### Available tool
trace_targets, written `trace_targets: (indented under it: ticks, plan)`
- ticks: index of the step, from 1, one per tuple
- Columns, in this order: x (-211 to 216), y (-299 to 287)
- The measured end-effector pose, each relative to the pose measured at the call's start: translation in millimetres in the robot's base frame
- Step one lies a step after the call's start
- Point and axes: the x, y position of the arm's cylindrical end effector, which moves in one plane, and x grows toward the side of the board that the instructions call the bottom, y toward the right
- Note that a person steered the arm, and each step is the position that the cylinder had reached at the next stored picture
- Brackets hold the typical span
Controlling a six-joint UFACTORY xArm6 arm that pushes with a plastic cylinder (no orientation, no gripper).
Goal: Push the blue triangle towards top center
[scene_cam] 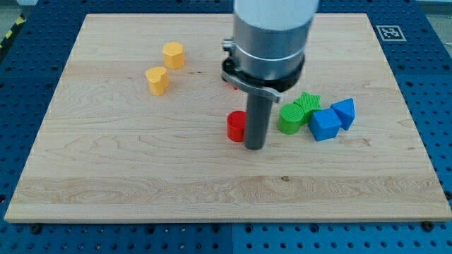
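Observation:
The blue triangle (345, 111) lies at the view's right on the wooden board (141, 169), touching a blue cube (325, 125) on its left. My tip (254, 148) rests on the board near the middle, well to the left of the blue triangle. The tip stands just right of a red cylinder (236, 125), touching or nearly touching it. A green cylinder (289, 118) and a green star (307, 104) sit between the tip and the blue blocks.
Two yellow blocks sit at the upper left: a hexagon (173, 54) and a heart (157, 80). A second red block (230, 85) is mostly hidden behind the arm's grey body (272, 39). The blue pegboard table (431, 85) surrounds the board.

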Motion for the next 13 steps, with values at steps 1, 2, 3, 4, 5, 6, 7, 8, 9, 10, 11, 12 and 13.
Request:
trace_targets:
  ticks: [1, 2, 3, 4, 5, 6, 7, 8, 9, 10, 11, 12, 13]
  plan:
    - [-9.6, -16.4]
    - [-20.1, -34.0]
    - [-20.6, -31.5]
    - [12.3, 35.0]
    - [13.2, 78.4]
    - [13.2, 112.4]
    - [11.8, 144.9]
    - [0.8, 159.0]
    - [-27.0, 159.0]
    - [-48.4, 156.0]
    - [-62.4, 156.0]
    - [-80.3, 156.0]
    - [-97.0, 157.0]
